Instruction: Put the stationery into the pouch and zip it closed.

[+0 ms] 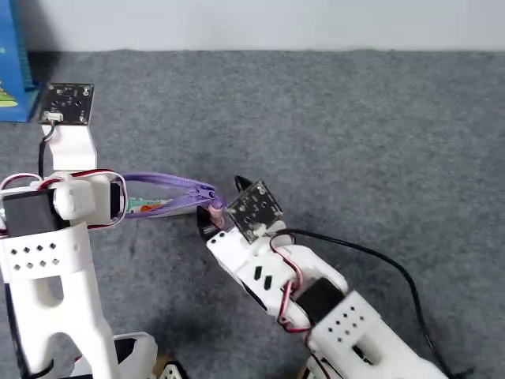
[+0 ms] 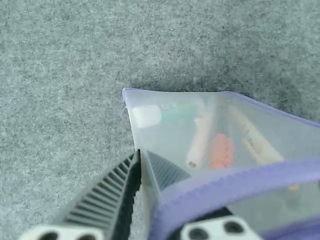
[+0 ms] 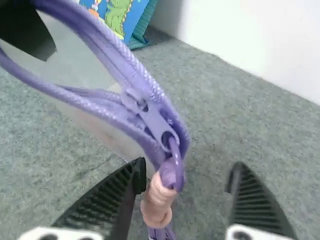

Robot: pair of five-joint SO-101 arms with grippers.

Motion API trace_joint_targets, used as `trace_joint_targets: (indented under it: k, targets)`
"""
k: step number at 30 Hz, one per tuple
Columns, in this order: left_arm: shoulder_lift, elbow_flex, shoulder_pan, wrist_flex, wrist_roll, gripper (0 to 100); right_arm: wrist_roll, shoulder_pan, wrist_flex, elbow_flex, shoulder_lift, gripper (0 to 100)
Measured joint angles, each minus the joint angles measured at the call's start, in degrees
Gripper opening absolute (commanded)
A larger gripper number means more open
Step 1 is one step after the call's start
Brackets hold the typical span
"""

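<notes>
The pouch, translucent with a purple zip, is held left of centre in the high view above the grey bench. The stationery shows through its wall: pen-like sticks, an orange piece and a small white block, all inside. I judge the loading step done and the zipping step in hand. The zip slider sits at the pouch's right-hand end in the high view. From it the two purple tapes run apart toward the upper left of the right wrist view, so most of the mouth reads as open. A pull cord with a pale pink bead hangs from the slider. The right pincer stands wide open astride that bead, one finger just beside it and the other well clear, holding nothing. The left pincer is clamped on the pouch wall near its opposite corner, with the film pinched between its fingers just below the purple edge. As I judge it, the next move calls for the right pincer to close on the bead or cord. It would then draw the slider along the tapes toward the left arm, while the left pincer anchors the pouch against the pull.
</notes>
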Motion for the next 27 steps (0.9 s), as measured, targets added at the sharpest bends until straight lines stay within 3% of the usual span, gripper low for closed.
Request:
trace_joint_targets:
  k: [3,8,20,24,27]
  targets:
    - [0.0,0.0,0.0,0.0,0.0,1,0.0,0.26,-2.55,0.0,1.76,0.4]
    - [0.0,0.0,0.0,0.0,0.09,1,0.0,2.46,-2.11,0.09,0.18,0.9]
    - [0.0,0.0,0.0,-1.32,0.09,1,3.25,3.87,18.46,0.0,-19.69,4.1]
    - [0.0,0.09,0.0,-1.32,0.09,1,3.25,3.87,19.96,1.49,-20.22,10.2]
    - [0.0,0.09,0.0,-1.32,0.09,1,3.25,3.87,19.43,3.34,-20.13,6.6]
